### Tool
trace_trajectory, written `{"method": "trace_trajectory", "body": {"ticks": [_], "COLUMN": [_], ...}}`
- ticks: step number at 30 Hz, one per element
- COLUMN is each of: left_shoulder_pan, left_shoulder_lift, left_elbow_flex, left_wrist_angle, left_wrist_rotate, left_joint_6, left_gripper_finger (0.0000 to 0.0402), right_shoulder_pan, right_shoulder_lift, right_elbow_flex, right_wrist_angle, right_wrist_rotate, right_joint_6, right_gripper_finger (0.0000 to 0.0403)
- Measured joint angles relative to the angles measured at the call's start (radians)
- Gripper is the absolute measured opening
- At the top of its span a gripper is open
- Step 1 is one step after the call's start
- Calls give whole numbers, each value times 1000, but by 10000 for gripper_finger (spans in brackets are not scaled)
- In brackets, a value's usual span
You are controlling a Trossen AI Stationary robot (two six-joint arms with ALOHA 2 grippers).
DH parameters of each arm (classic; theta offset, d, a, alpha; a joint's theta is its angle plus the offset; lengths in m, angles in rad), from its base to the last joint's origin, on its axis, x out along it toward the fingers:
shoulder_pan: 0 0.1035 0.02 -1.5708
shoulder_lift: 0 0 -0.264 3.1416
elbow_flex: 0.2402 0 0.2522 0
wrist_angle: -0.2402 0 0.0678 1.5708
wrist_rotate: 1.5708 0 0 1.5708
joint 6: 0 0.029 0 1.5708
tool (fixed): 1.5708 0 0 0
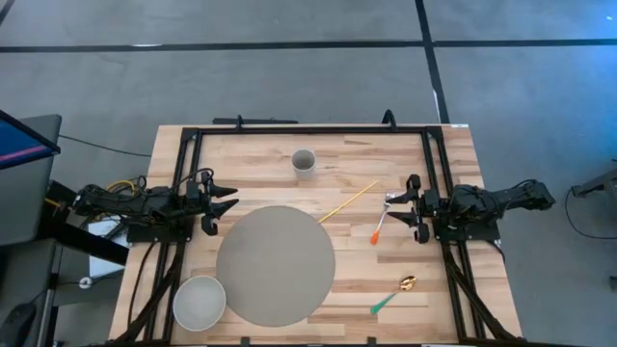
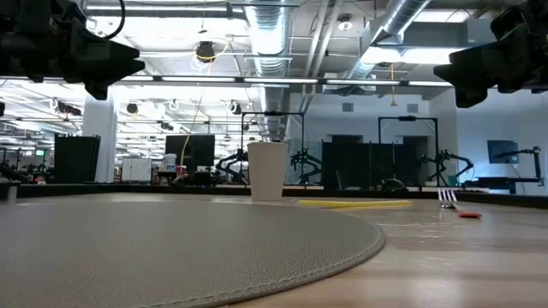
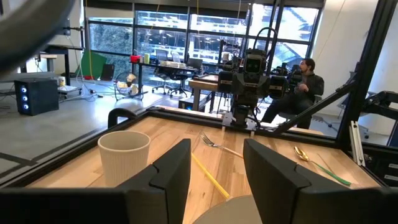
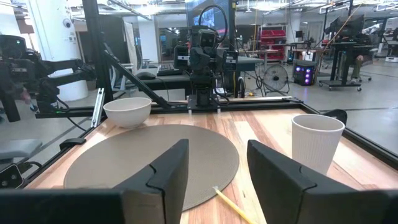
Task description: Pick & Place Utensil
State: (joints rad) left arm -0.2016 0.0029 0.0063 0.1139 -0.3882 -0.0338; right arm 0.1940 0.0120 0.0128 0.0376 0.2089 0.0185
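Closest to the table-level camera, we are noting the round grey placemat (image 2: 171, 248) filling the foreground, bare on top. Both arms are parked at the table's sides: the left gripper (image 1: 224, 204) sits released at the left edge, the right gripper (image 1: 403, 207) released at the right edge, neither holding anything.

We are finding three utensils on the wood right of the mat. The orange-handled fork (image 1: 382, 220) lies just beside the right gripper, tines toward it. A yellow chopstick (image 1: 347, 202) lies slanted, one end meeting the mat's rim. The green-handled spoon (image 1: 393, 297) lies nearer the front edge, well apart from both arms.

We are judging the task not yet begun. The fork looks the natural first pick for the right arm; we are advising a descent square across the slim handle, away from the tines, with fingertips nearly touching the wood, since it lies flat and could skid.

Containers: the white cup (image 1: 304, 162) stands upright toward the back and appears empty; the white bowl (image 1: 199, 301) sits at the front left, touching the mat, also empty.
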Motion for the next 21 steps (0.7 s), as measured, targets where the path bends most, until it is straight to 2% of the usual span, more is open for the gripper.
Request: {"method": "trace_trajectory", "body": {"ticks": [18, 21], "left_shoulder_pan": [2, 2], "left_shoulder_lift": [11, 13], "left_elbow_flex": [0, 0], "left_wrist_angle": [97, 127], "left_wrist_rotate": [-7, -7], "left_joint_6": [-2, -63], "left_gripper_finger": [149, 149], "right_shoulder_pan": [0, 0], "right_shoulder_lift": [0, 0], "right_elbow_flex": [0, 0], "right_wrist_angle": [0, 0], "right_wrist_rotate": [0, 0], "right_joint_6": [0, 0], "right_gripper_finger": [155, 155]}}
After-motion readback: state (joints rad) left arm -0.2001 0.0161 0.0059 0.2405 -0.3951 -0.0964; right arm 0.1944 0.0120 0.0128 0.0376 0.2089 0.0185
